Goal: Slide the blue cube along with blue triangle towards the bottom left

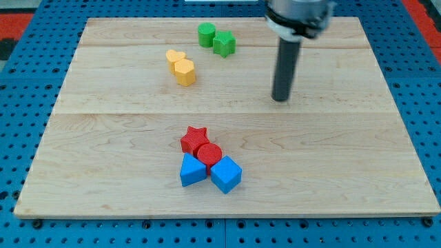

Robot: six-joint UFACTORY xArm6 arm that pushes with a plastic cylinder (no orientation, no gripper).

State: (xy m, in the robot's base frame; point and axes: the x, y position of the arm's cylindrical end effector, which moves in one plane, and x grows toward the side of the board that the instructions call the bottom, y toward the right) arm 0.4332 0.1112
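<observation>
my tip point(280, 98) rests on the board, well apart from the blue cube point(226, 174) — up and to its right. the blue triangle point(192, 170) touches the cube's left. i carry no pincer — only a bare rod.

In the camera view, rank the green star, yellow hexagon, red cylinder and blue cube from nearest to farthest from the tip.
From my tip:
1. Green star, toward the view's top left.
2. Red cylinder, toward the view's bottom left.
3. Blue cube, just below the cylinder.
4. Yellow hexagon, to the view's left.
</observation>
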